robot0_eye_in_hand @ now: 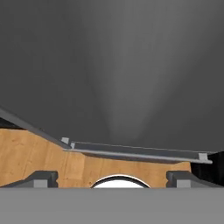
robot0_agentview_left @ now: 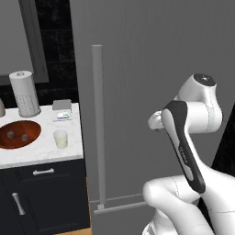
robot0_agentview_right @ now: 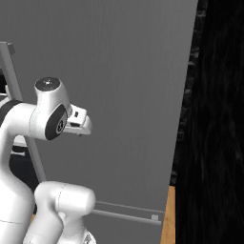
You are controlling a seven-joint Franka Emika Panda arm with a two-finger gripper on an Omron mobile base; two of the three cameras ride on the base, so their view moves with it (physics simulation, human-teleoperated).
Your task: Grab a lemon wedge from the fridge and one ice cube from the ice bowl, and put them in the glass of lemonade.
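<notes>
Jaws spread wide, gripping nothing, facing the fridge [robot0_agentview_left: 151, 92] door. Handle [robot0_agentview_left: 97, 124] sits well left: a reach risks glancing off.

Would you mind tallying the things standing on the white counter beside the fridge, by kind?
Wooden bowl: 1
Glass of lemonade: 1
White perforated cylinder: 1
Small grey box: 1
Pale object cut off by the left picture edge: 1
Total: 5
</notes>
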